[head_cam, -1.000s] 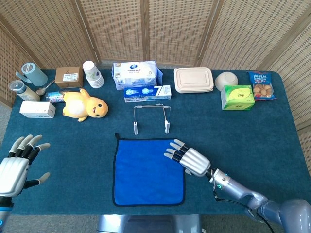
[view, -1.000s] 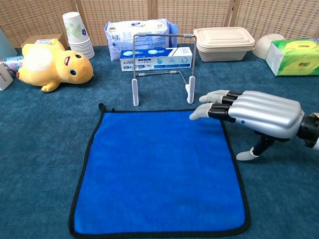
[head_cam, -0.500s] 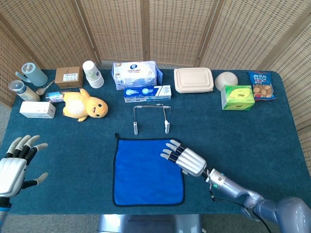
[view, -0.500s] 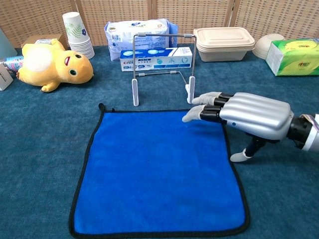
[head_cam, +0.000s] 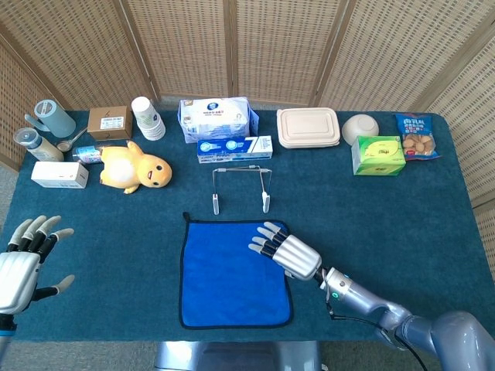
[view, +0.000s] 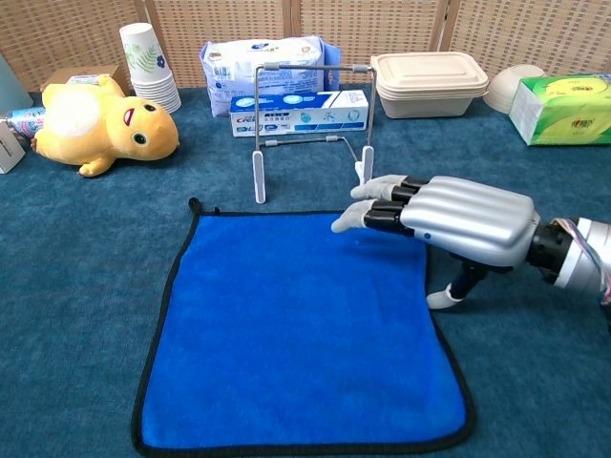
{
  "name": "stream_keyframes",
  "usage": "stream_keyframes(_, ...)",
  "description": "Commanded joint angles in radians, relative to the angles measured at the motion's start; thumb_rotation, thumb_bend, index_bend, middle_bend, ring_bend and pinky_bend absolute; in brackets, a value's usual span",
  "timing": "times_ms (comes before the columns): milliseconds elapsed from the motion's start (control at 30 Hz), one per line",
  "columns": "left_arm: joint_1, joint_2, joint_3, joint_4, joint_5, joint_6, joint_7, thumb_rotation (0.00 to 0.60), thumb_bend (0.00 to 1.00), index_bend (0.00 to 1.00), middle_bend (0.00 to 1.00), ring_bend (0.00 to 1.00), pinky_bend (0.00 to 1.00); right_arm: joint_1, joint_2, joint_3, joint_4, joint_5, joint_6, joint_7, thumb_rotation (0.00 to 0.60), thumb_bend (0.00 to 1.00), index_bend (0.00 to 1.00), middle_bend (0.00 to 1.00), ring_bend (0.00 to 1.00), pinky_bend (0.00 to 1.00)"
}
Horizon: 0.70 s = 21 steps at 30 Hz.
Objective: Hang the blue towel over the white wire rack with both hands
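Woven cane screens backed a dark teal carpeted tabletop (head_cam: 402,216). At the far left edge, the left hand (head_cam: 23,263) hovered palm-down with fingers spread, holding nothing; it showed only in the head view. Behind it sat a grey-green cylindrical bottle (head_cam: 52,117), a flat white box (head_cam: 59,175), a brown cardboard box (head_cam: 109,122), a stack of white paper cups (view: 150,67) and a yellow plush duck (view: 100,127) lying on its side. Mid-table, a blue-and-white tissue pack (view: 263,60) and a long toothpaste carton (view: 300,113) stood behind the white wire rack (view: 310,132), which was upright and bare. Just in front of the rack, the blue towel with dark edging (view: 296,334) lay flat on the tabletop. The right hand (view: 444,221) reached over the towel's far right corner, fingers extended and slightly apart, thumb hanging below, grasping nothing; contact with the cloth unclear. Further right: a beige lidded food container (view: 428,81), a white bowl (view: 513,86), a green tissue box (view: 563,109), a blue snack bag (head_cam: 416,135).
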Motion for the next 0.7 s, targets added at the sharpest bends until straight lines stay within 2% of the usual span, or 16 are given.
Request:
stream_keyframes(33, 0.000, -0.001, 0.001, 0.002, -0.001, -0.001, -0.003, 0.600, 0.26, 0.23, 0.12, 0.06, 0.00, 0.004, -0.008, 0.004, 0.000, 0.003, -0.001, -0.006, 0.600, 0.10, 0.12, 0.16, 0.00, 0.08)
stream_keyframes(500, 0.009, 0.003, 0.002, 0.012, 0.000, 0.011, -0.027, 0.600, 0.26, 0.23, 0.12, 0.06, 0.00, 0.016, -0.047, 0.015, 0.009, 0.019, -0.008, -0.026, 0.600, 0.25, 0.12, 0.16, 0.00, 0.08)
stream_keyframes(700, 0.011, 0.003, 0.004, 0.017, 0.004, 0.011, -0.041, 0.600, 0.26, 0.23, 0.12, 0.06, 0.00, 0.016, -0.053, 0.018, 0.009, 0.027, -0.005, -0.025, 0.600, 0.33, 0.16, 0.16, 0.01, 0.08)
